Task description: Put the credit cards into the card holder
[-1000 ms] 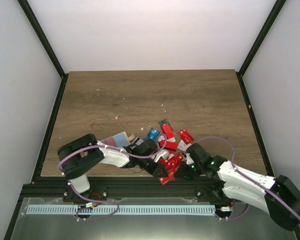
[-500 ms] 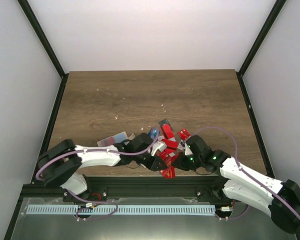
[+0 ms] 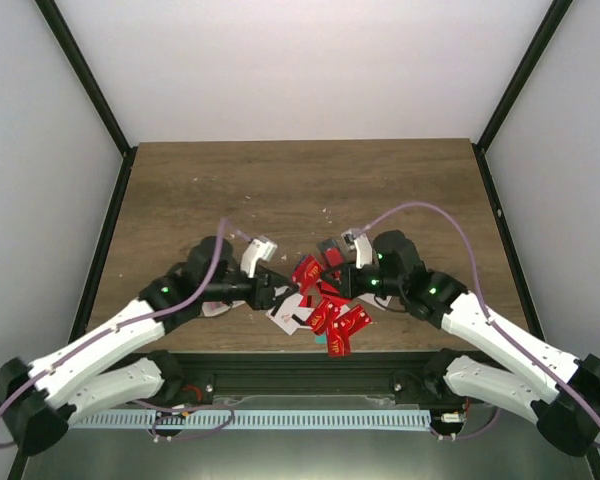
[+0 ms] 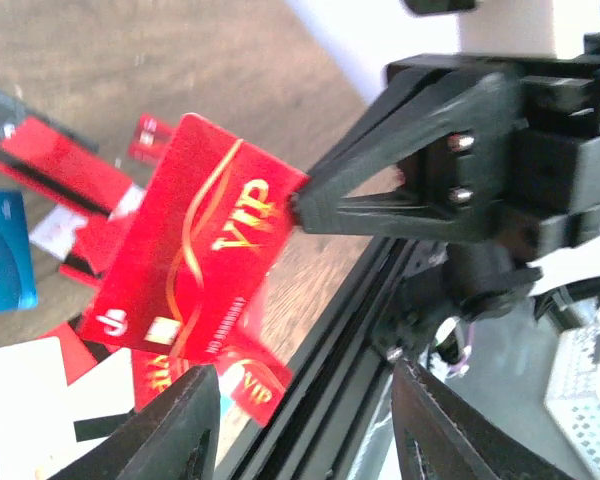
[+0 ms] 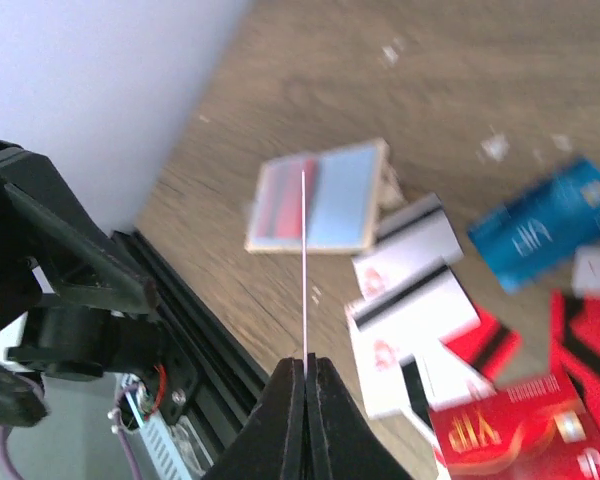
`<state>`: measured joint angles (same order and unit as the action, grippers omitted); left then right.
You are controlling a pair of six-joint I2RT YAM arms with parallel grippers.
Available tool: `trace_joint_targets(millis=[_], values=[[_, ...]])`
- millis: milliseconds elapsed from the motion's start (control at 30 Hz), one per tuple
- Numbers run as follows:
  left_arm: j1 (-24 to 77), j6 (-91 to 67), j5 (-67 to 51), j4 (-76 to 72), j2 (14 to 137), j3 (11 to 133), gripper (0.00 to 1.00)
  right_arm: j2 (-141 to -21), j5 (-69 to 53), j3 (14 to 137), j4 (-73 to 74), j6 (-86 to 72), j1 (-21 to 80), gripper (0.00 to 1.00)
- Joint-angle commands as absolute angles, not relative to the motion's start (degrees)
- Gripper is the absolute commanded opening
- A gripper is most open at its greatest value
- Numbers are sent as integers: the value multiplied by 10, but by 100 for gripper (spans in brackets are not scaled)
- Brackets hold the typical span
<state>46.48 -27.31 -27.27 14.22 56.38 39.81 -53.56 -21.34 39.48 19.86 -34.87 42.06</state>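
The credit cards (image 3: 330, 315) lie in a heap of red, white and blue near the table's front edge. My right gripper (image 3: 336, 283) is shut on one red VIP card (image 3: 306, 272) and holds it above the heap. In the right wrist view the gripper (image 5: 305, 362) pinches this card (image 5: 304, 270), seen edge-on. The left wrist view shows the card's face (image 4: 185, 250). My left gripper (image 3: 277, 292) is open and empty, facing the card; its jaws stand wide apart in its wrist view (image 4: 302, 375). The beige card holder (image 5: 320, 195) lies open on the table, left of the heap.
The black table rail (image 3: 280, 362) runs close below the heap. White striped cards (image 5: 410, 280) and a blue card (image 5: 550, 225) lie beside the holder. Small white crumbs (image 3: 248, 198) dot the wood farther back. The left arm (image 3: 130, 325) covers the holder in the top view.
Both grippers have risen from the heap's near edge and moved back. The right gripper has lifted a red card. The left arm has swung out left and now faces the card.
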Motion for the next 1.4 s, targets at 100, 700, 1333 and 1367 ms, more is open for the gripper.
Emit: trace_joint_targets(millis=[100,700,1333,1367], values=[[438,-202,-225,313,451,495,50,-567,-318,458,75,-221,416,1],[421,-118,-336,373,455,537,47,-585,-593,470,-3,-96,416,1],[420,-118,-365,362,432,520,23,-617,-614,508,41,-55,416,1],[421,-119,-362,363,428,521,24,-620,-616,511,46,-51,416,1]])
